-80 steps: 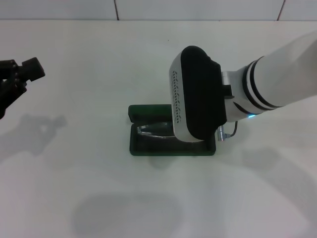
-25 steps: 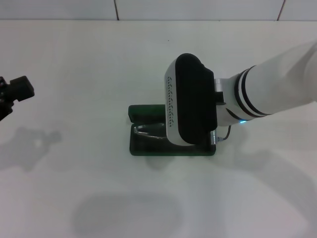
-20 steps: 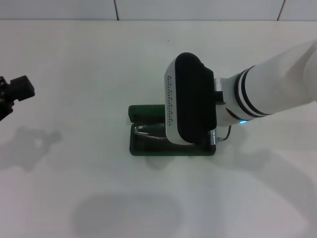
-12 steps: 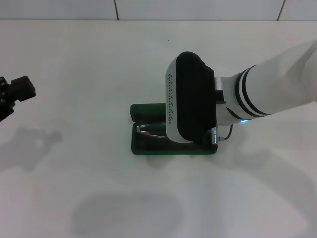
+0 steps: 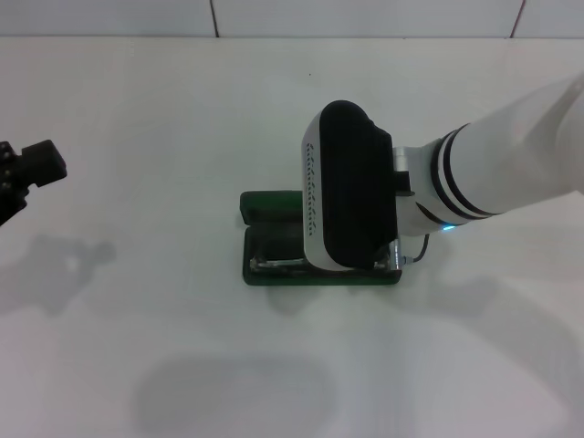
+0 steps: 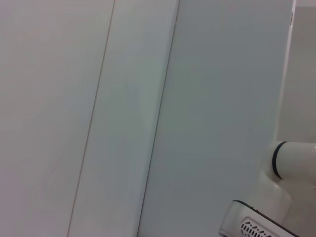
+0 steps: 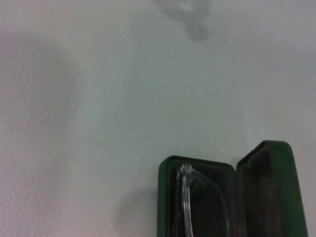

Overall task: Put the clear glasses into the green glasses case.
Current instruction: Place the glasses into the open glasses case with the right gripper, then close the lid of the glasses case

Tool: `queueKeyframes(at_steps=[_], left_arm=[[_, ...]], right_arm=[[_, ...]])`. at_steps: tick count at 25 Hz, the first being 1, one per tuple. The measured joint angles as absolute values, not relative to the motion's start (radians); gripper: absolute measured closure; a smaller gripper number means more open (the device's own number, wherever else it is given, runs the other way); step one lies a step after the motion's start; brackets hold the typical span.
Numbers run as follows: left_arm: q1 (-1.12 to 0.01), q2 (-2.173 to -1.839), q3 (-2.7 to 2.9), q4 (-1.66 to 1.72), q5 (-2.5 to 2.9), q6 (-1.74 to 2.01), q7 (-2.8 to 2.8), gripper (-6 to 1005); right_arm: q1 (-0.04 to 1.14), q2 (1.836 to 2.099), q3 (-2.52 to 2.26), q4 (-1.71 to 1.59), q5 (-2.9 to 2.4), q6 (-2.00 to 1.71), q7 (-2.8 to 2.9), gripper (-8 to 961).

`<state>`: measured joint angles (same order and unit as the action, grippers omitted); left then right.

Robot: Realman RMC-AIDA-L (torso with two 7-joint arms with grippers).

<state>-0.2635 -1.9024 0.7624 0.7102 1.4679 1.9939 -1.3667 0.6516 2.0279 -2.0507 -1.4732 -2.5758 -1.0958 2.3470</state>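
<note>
The glasses lie in the open case at table centre. Right gripper hovers over them; grip cannot be told. Left gripper idles at nine o'clock. Light, slick, brittle: hold them by the bridge.

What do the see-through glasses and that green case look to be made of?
The glasses look like colourless, glossy plastic: the frame shows only as pale glinting edges against the dark lining. The case seems a hard, smooth, dark green shell with rounded corners; its inside looks matt and dark, perhaps felt, though the weave cannot be made out.
</note>
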Motion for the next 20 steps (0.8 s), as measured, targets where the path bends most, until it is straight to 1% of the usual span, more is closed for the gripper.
queueKeyframes(at_steps=[9, 20], left_arm=[[-0.26, -1.902, 0.762, 0.71, 1.468, 1.993, -1.367, 963], [-0.251, -1.907, 0.738, 0.709, 1.468, 1.993, -1.367, 963]], right_arm=[[0.634, 2.028, -2.051, -1.521, -2.576, -1.122, 2.348, 788], [0.513, 2.026, -2.033, -1.671, -2.577, -1.152, 2.34, 786]])
